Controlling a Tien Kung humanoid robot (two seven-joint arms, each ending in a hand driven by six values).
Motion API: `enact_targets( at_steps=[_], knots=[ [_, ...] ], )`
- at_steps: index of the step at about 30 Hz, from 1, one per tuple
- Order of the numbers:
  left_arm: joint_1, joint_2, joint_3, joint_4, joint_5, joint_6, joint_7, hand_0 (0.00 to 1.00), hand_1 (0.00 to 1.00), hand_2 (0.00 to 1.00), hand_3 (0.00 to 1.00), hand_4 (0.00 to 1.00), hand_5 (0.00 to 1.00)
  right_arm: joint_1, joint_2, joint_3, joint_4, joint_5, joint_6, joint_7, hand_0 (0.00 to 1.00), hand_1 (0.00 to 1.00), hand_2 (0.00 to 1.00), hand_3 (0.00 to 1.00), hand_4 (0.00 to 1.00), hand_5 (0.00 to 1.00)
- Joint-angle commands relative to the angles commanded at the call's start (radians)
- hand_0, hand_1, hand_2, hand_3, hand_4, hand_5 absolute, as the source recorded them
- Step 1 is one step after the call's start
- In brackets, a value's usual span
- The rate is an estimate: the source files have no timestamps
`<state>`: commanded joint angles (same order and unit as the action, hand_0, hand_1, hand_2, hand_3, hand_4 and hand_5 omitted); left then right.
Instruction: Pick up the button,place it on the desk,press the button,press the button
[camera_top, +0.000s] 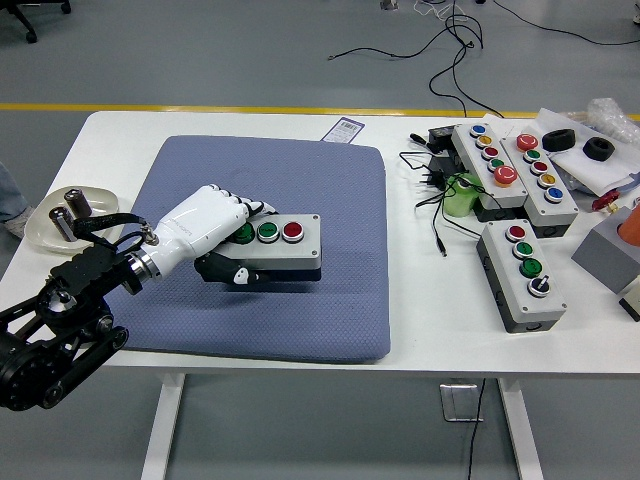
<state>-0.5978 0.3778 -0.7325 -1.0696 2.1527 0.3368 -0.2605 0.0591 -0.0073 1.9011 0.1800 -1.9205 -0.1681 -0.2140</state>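
Observation:
My left hand (228, 243), white with black fingertips, is shut on the left end of a grey button box (285, 245) with two green buttons and a red button (292, 231) on top. The box is over the middle of the blue-grey mat (270, 245), level and low; I cannot tell whether it rests on the mat. The thumb is under the box's near side and the fingers lie over its top left. The right arm is out of view.
Three more grey button boxes (525, 272) stand at the right with black cables (440, 190) and a green object (462, 196). A dish (45, 230) with metal cylinders sits at the left table edge. Grey blocks are at the far right.

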Motion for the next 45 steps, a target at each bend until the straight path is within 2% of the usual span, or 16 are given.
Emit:
enact_targets(
  at_steps=[5,13,24,25,28,30,31,36,37,42,43,45],
  knots=[
    [-0.001,0.001,0.015,0.009,0.005,0.009,-0.01,0.02,0.002,0.002,0.072,0.739,0.186,0.001,0.001,0.0,0.0,0.0,0.0,0.0,0.511,0.658,0.706,0.624,0.307,0.153],
    [-0.019,0.012,0.063,0.038,-0.001,0.066,-0.037,0.021,0.002,0.002,0.076,0.73,0.166,0.001,0.001,0.0,0.0,-0.004,0.001,0.0,0.514,0.658,0.707,0.624,0.307,0.153],
    [-0.021,0.001,0.063,0.053,0.007,0.012,0.0,0.017,0.002,0.002,0.084,0.728,0.173,-0.001,0.002,-0.003,0.0,-0.003,0.001,-0.002,0.518,0.657,0.707,0.624,0.306,0.154],
    [-0.021,0.0,0.062,0.052,0.009,0.008,0.002,0.014,0.002,0.002,0.105,0.807,0.324,-0.001,0.002,-0.004,0.0,-0.002,0.001,-0.002,0.518,0.658,0.707,0.624,0.307,0.153],
    [-0.022,-0.002,0.06,0.053,0.022,0.009,0.008,0.014,0.002,0.002,0.105,0.807,0.324,-0.002,0.001,-0.008,0.0,0.0,0.001,-0.002,0.518,0.658,0.707,0.624,0.307,0.153],
    [-0.023,-0.002,0.062,0.055,0.036,0.028,0.011,0.014,0.002,0.002,0.105,0.807,0.324,-0.002,0.0,-0.009,0.0,0.002,0.001,-0.002,0.518,0.658,0.707,0.624,0.307,0.153],
    [-0.023,-0.002,0.062,0.056,0.045,0.038,0.013,0.021,0.06,0.081,0.233,0.829,0.376,-0.002,0.0,-0.009,0.0,0.003,0.0,-0.002,0.518,0.658,0.707,0.624,0.307,0.153],
    [-0.021,-0.001,0.06,0.051,0.072,0.034,0.024,0.021,0.06,0.081,0.233,0.829,0.376,-0.002,0.0,-0.01,0.0,0.005,0.0,-0.001,0.518,0.658,0.707,0.624,0.307,0.153],
    [-0.021,-0.001,0.06,0.05,0.076,0.028,0.026,0.084,0.21,0.263,0.38,0.839,0.432,-0.002,0.0,-0.011,0.0,0.005,0.001,-0.001,0.517,0.658,0.706,0.624,0.306,0.153],
    [-0.021,-0.007,0.061,0.054,0.086,-0.006,0.023,0.084,0.21,0.263,0.38,0.839,0.432,-0.001,0.0,-0.011,0.0,0.005,0.001,0.0,0.517,0.658,0.706,0.624,0.306,0.153],
    [-0.02,-0.008,0.061,0.054,0.089,-0.011,0.024,0.422,0.545,0.554,0.553,0.841,0.45,0.0,0.0,-0.011,0.0,0.005,0.001,0.0,0.517,0.658,0.707,0.624,0.306,0.153],
    [-0.019,-0.008,0.062,0.052,0.092,-0.027,0.029,0.422,0.545,0.554,0.553,0.841,0.45,0.0,0.0,-0.011,0.0,0.004,0.002,0.0,0.517,0.658,0.707,0.624,0.306,0.153]
  ],
)
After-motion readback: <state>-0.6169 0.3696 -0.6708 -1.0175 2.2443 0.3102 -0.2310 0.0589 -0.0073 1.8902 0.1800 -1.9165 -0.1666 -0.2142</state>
